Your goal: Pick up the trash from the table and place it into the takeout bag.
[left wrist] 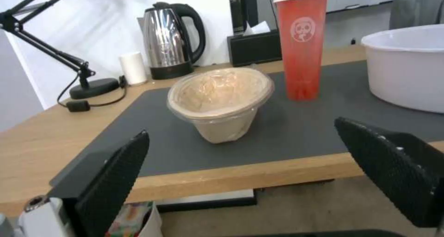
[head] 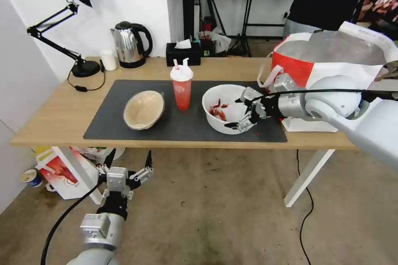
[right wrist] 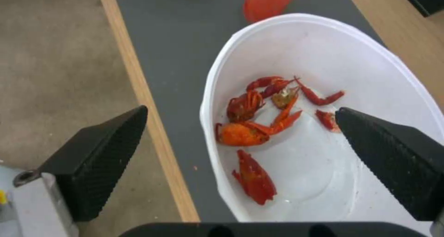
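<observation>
The right hand is held wide open at the right rim of the large white plastic bowl, one finger over the inside, the other outside near the table's front edge. No contact with the rim can be confirmed; the fingers appear just clear of it.

A thin, flexible wall is being approached, so if the rim is pinched too shallow the bowl could slip or buckle. If it is tilted on the lift, the red crayfish scraps could be spilled onto the dark grey mat. The bowl also sits close to the front edge of the table, so a sideways nudge could push it off.

Just beyond the right arm, the takeout bag stands open at the table's right end, its foil lining showing. Its white strap handle droops close to the wrist and could be snagged on the way over, and the bag's mouth is higher than the bowl.

To the left of the bowl the red drink cup stands upright with straws, near enough to be clipped. Further left the beige paper bowl sits upright on the mat.

The left hand is parked open below the table's edge, facing the paper bowl. A kettle, desk lamp, black tissue box and small white cup are lined along the back, well apart from the work.
</observation>
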`<state>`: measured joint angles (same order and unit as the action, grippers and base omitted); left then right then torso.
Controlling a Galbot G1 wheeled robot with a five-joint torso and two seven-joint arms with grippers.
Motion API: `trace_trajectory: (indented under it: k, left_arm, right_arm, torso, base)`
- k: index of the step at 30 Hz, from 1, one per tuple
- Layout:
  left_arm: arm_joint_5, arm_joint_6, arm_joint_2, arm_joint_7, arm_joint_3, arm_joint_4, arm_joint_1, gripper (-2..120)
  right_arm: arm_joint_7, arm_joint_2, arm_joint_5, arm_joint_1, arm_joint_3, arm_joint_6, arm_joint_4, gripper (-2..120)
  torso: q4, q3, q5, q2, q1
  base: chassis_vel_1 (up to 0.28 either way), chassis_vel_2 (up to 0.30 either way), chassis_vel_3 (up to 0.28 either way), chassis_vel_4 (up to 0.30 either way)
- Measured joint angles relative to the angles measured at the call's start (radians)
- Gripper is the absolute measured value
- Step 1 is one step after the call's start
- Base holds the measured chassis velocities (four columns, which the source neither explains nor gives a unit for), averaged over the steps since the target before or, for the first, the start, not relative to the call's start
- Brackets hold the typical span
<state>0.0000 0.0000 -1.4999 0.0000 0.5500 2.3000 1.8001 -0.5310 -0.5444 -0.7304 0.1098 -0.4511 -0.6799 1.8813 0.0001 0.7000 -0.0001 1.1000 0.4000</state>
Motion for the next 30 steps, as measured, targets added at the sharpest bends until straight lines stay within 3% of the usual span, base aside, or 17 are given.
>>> trace_trajectory:
  k: [30]
  left_arm:
    - [0.000, 0.000, 0.000, 0.000, 0.000, 0.000, 0.000, 100]
  right_arm:
    - [-0.016, -0.046, -0.004, -0.022, -0.069, -0.008, -0.033, 100]
  torso:
    - [-0.0001, 0.000, 0.0001, 0.000, 0.000]
  base:
    - [0.000, 0.000, 0.000, 0.000]
